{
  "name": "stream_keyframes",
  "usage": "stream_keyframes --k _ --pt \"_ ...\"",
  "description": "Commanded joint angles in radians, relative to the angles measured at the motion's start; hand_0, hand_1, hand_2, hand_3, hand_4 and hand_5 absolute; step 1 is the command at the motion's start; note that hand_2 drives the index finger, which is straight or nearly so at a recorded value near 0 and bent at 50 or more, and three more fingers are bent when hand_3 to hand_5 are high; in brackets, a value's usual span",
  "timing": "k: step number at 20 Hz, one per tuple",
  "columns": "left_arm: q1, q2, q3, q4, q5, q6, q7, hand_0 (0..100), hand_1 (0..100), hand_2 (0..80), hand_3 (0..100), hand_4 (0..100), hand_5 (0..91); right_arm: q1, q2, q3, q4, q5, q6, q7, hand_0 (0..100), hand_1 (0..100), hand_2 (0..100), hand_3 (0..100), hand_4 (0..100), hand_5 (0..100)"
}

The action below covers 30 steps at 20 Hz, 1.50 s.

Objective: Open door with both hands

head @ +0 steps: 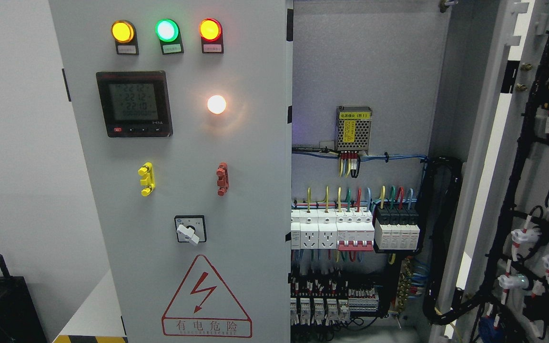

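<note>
At right, door (pixel 517 190) swung open; left door (pixel 179 190) closed.

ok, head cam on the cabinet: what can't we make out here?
- Both hands: out of the head view.
- Left door: bottom cut by the frame edge.
- Meter digits: too small and blurred to read reliably.
- Right door: swung open, far side cut by the right edge.
- Lower terminal rows: dim, labels unreadable.

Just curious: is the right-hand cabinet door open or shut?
Open. The right door is swung wide, showing its wired inner face, and the breakers inside the cabinet are exposed.
</note>
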Motion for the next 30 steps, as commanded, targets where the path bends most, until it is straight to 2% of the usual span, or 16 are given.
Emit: stream_keyframes --k 1,6,9,11,13,18,21,27,30 --pt "0.063 -0.243 0.081 0.185 -0.218 0.0 -0.008 0 0 0.0 0 3 0.0 -0.001 0.0 0.0 0.0 0.0 0.0 -0.001 11 0 0 0 0 0" --pt "0.015 -0.41 0.115 0.338 -0.37 0.0 -0.005 0 0 0.0 0 3 0.0 0.001 0.0 0.0 0.0 0.0 0.001 -0.001 11 0 0 0 0 0" --pt "-0.079 -0.518 0.11 0.494 -0.471 -0.004 0.0 0 0 0.0 0 3 0.0 0.001 0.0 -0.001 0.0 0.0 0.0 -0.001 11 0 0 0 0 0" --pt "-0.158 -0.578 0.104 0.638 -0.511 -0.029 0.014 0 0 0.0 0 3 0.0 -0.001 0.0 0.0 0.0 0.0 0.0 -0.001 11 0 0 0 0 0" --pt "-0.21 -0.624 0.098 0.758 -0.536 -0.082 0.038 0 0 0.0 0 3 0.0 -0.001 0.0 -0.001 0.0 0.0 0.001 -0.001 11 0 0 0 0 0" --pt "-0.339 -0.748 0.096 1.088 -0.588 -0.24 0.051 0 0 0.0 0 3 0.0 0.001 0.0 -0.001 0.0 0.0 0.0 -0.001 11 0 0 0 0 0" --pt "-0.376 -0.821 0.098 1.228 -0.608 -0.305 0.118 0 0 0.0 0 3 0.0 0.001 0.0 0.0 0.0 0.0 0.0 -0.001 11 0 0 0 0 0" --pt "-0.39 -0.957 0.113 1.32 -0.611 -0.311 0.224 0 0 0.0 0 3 0.0 0.001 0.0 0.0 0.0 0.0 0.0 -0.001 11 0 0 0 0 0" --pt "-0.393 -0.977 0.128 1.37 -0.651 -0.309 0.288 0 0 0.0 0 3 0.0 0.001 0.0 0.0 0.0 0.0 0.001 -0.001 11 0 0 0 0 0"
